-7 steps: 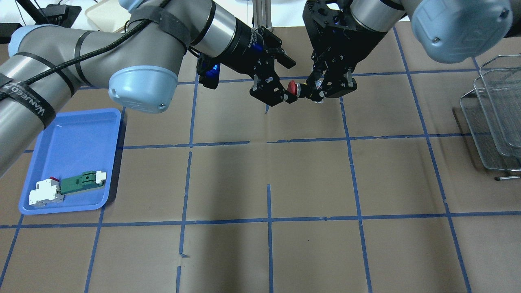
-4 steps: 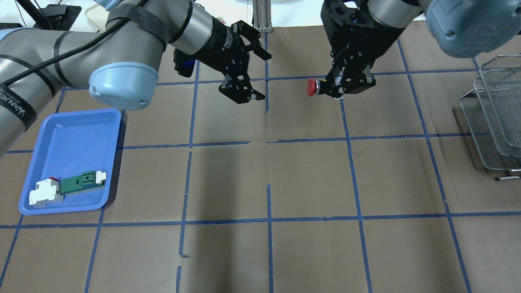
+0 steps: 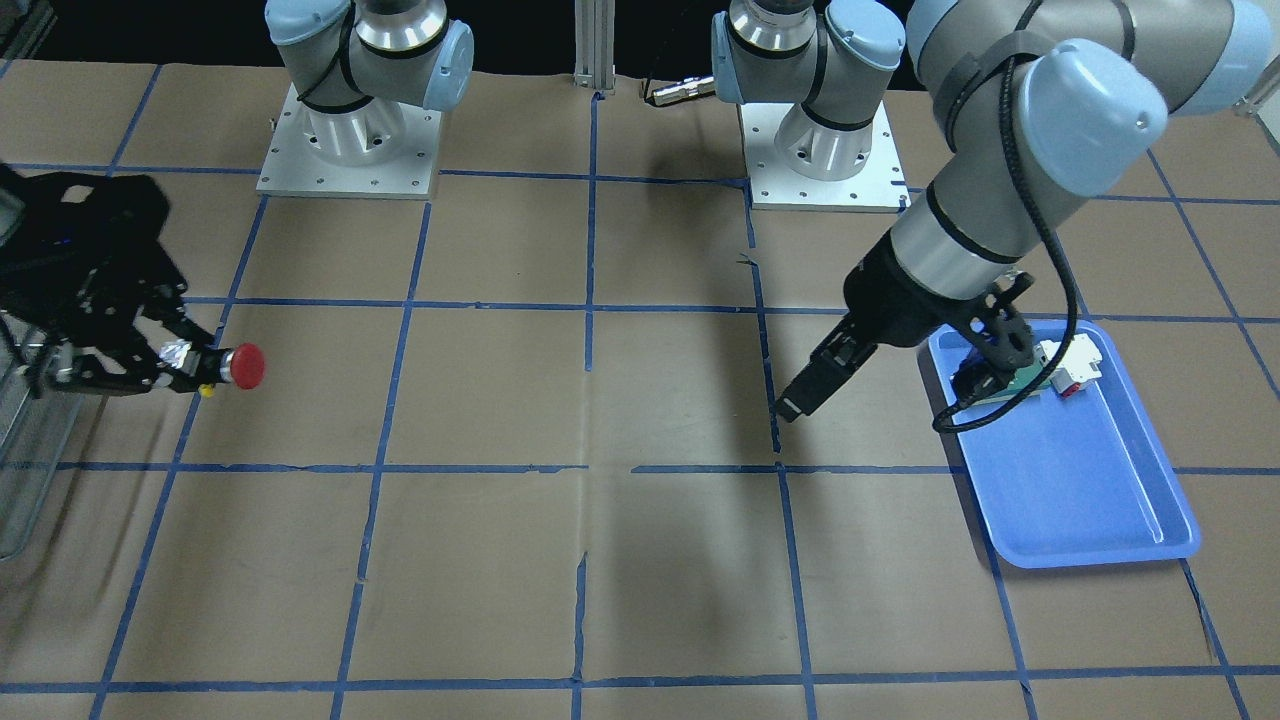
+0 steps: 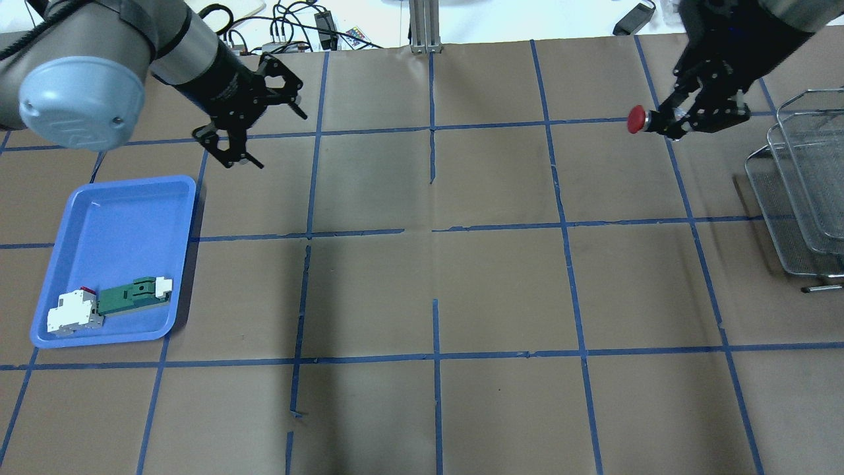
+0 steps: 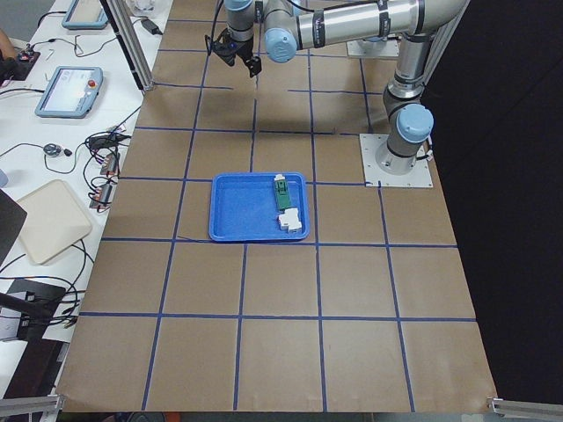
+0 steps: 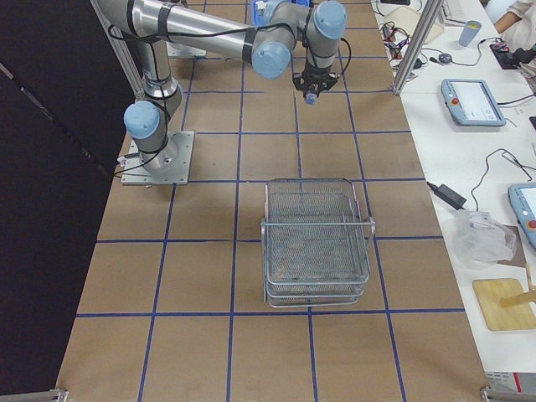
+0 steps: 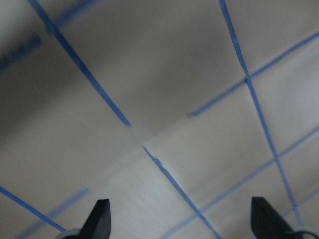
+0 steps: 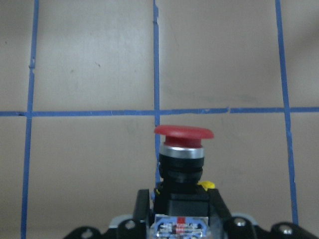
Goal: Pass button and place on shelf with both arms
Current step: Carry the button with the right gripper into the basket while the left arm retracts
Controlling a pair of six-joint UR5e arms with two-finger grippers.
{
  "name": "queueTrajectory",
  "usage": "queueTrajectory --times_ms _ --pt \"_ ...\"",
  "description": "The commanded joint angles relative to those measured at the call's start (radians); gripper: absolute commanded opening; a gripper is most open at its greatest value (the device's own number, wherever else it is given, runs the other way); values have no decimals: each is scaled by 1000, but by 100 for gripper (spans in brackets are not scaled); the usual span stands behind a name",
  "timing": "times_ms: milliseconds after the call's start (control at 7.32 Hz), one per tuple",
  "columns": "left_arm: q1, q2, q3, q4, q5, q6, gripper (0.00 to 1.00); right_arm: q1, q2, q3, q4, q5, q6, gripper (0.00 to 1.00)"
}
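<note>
The button point(image 4: 636, 120) has a red mushroom head and black collar. My right gripper point(image 4: 664, 124) is shut on its rear block and holds it level above the table, head pointing away from the shelf point(image 4: 801, 191). The button also shows in the front-facing view point(image 3: 245, 366) and in the right wrist view point(image 8: 183, 144). The silver wire-mesh shelf stands at the right edge, a short way from the gripper. My left gripper point(image 4: 281, 140) is open and empty, high over the far left of the table; its wrist view shows two spread fingertips point(image 7: 99, 219) over bare paper.
A blue tray point(image 4: 112, 218) at the near left holds a green-and-white flat part point(image 4: 135, 293) and a white-and-red block point(image 4: 72, 313). Brown paper with blue tape lines covers the table. Cables lie past the far edge.
The two grippers have drawn far apart. My right gripper moved right towards the shelf with the button. My left gripper, open, swung left and back towards the tray side.
</note>
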Motion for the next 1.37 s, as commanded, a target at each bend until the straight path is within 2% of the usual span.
queueTrajectory --times_ms 0,137,273,547,683,820,957,1094,1230 --pt "26 91 2 -155 137 371 100 -209 78 -8 -83 -89 -212 7" --pt "46 128 7 -200 140 479 100 -290 109 -11 -144 -97 -319 7" --pt "43 162 10 -235 155 499 100 -342 136 -9 -183 -163 -352 7" --pt "40 216 11 -249 146 518 100 -355 158 -9 -215 -205 -356 13" --pt "40 231 -5 -256 146 521 100 -355 154 -6 -215 -260 -357 16" --pt "40 231 -19 -263 151 526 100 -354 155 0 -208 -265 -353 55" --pt "40 236 -31 -266 154 597 100 -349 154 0 -202 -263 -346 83" --pt "40 253 -57 -265 154 643 100 -349 148 -3 -198 -253 -345 100" --pt "40 260 -70 -260 152 661 100 -343 102 0 -198 -246 -337 100"
